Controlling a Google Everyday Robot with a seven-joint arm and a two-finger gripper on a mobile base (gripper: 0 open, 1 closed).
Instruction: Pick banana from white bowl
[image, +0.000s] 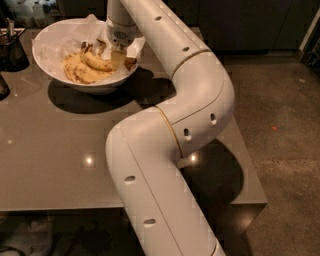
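The white bowl (44, 40), lined with crinkled white paper, stands at the far left of the grey table. Several yellow bananas lie in it. The banana (98, 63), curved with a dark stem toward the back, lies on top of the paler ones (77, 74). My gripper (118, 58) hangs from the white arm down into the right side of the bowl, right at the banana's right end. The wrist hides where it meets the fruit.
A dark container of utensils (12, 49) stands at the table's left edge beside the bowl. My white arm (170, 125) crosses the middle of the table (60, 145). The table's right edge drops to a speckled floor (280, 125).
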